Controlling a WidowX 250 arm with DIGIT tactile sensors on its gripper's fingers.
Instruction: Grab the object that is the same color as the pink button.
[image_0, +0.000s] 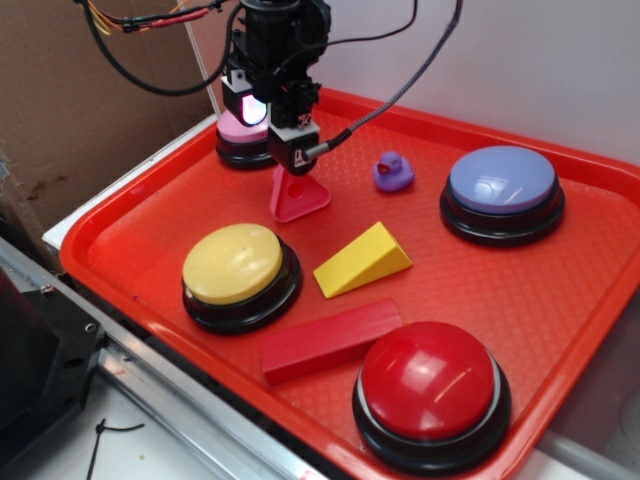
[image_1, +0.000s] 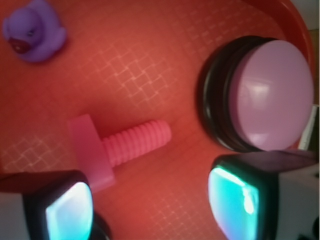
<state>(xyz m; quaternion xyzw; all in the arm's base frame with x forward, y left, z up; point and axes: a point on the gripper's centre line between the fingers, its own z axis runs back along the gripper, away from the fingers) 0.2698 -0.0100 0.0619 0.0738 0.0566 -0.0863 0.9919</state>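
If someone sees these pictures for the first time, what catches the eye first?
Probably the four dome buttons on the red tray: the big red button in front, the yellow button left. Then the gripper at the back, above the pink threaded piece, beside the pink button.

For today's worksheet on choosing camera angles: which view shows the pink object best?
The wrist view: the pink object lies unobstructed between the jaws, showing a ribbed threaded shaft and a flat head. In the exterior view the pink object is small and the gripper covers its top; only a triangular base shows.
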